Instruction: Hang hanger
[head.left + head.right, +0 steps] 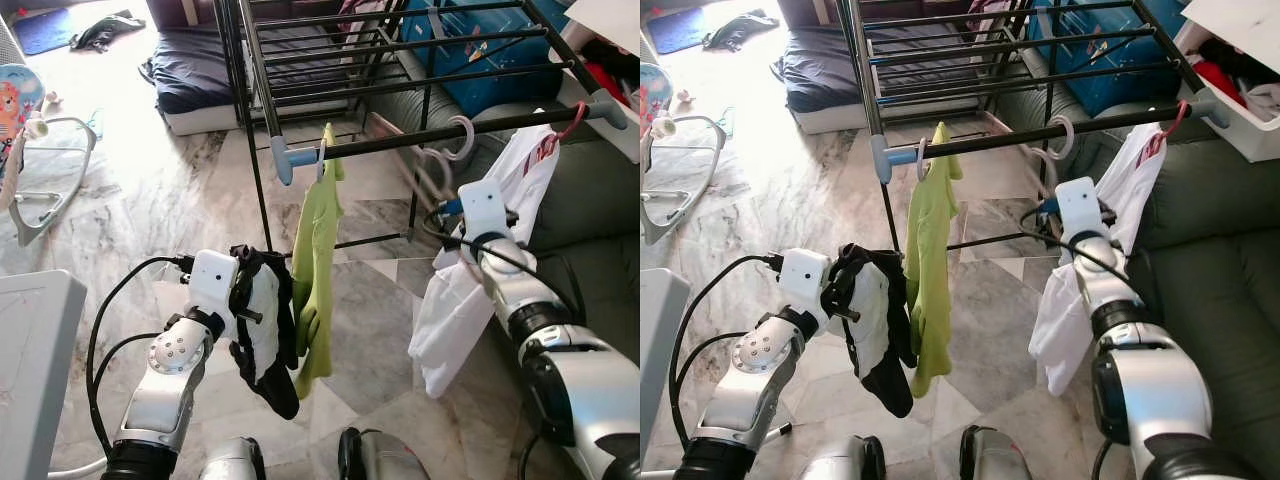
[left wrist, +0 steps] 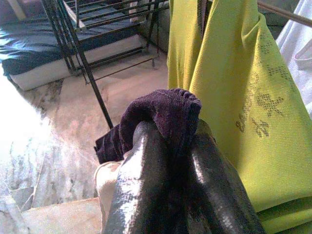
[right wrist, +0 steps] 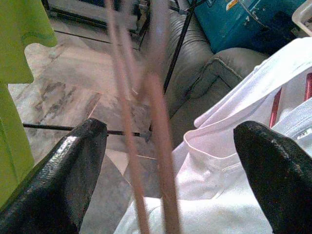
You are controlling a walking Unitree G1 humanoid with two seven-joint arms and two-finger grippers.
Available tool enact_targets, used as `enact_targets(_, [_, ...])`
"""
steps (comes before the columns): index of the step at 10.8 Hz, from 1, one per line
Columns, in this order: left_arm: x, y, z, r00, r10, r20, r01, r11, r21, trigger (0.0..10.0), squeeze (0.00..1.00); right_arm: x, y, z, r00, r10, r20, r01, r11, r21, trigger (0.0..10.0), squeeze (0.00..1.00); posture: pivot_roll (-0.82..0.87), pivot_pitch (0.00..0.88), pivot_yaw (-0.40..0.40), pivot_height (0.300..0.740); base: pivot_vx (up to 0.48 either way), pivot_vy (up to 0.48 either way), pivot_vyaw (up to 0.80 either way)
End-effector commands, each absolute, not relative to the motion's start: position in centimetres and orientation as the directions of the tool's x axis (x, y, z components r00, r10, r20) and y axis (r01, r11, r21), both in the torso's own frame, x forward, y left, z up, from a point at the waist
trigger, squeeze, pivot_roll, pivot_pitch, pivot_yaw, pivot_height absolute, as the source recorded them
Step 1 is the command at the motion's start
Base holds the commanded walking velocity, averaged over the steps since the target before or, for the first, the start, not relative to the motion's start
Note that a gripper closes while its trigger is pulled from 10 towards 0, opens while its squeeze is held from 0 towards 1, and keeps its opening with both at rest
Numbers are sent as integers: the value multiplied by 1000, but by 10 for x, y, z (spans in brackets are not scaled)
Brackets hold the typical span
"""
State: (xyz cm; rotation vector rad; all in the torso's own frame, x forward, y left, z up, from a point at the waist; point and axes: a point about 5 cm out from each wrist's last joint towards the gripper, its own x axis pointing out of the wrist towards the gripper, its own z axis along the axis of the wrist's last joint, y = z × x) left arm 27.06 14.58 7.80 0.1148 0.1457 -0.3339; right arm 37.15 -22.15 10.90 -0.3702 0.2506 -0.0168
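Currently the pink hanger point(image 1: 448, 150) hangs by its hook over the black rail point(image 1: 420, 140) of the drying rack point(image 1: 330, 60), between the green shirt point(image 1: 315, 270) and the white shirt point(image 1: 470, 290). It looks blurred in the head views and in the right wrist view, so it is probably swinging.

Right gripper point(image 3: 165, 161): fingers spread wide, one on each side of the hanger's thin pink bars, touching nothing as far as I can tell. It sits just below the rail.

Left gripper point(image 2: 170, 161): fingers pressed together on a fold of a dark garment point(image 1: 262, 330), held low beside the green shirt.

Judgement: the hanging step appears essentially done; hook is on the rail and the grip is released. Next move calls for drawing the right arm straight back without catching the bars or the white shirt, then checking the hook stays seated.
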Motion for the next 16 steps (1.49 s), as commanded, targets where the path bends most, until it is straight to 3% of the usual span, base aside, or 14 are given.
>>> enact_targets(1, [272,143,81,930,-334,-152,350,932,97,10000,0,371,-222,107,963,-63,-262,-37,932,-361,10000,0,9,129,-14,740,0,0,0])
enact_targets(2, [272,143,81,930,-335,-153,351,931,97,10000,0,372,-220,107,963,-59,-261,-37,937,-346,549,0,10,128,-15,740,0,0,0])
enact_targets(3, [272,142,81,930,-335,-154,351,931,98,10000,0,373,-214,107,962,-51,-268,-38,947,-318,0,0,12,128,-15,740,0,0,0])
enact_targets(16, [273,140,81,929,-336,-153,353,931,97,10000,0,373,-214,104,955,-83,-286,-2,958,-287,0,0,7,125,-14,740,0,0,0])
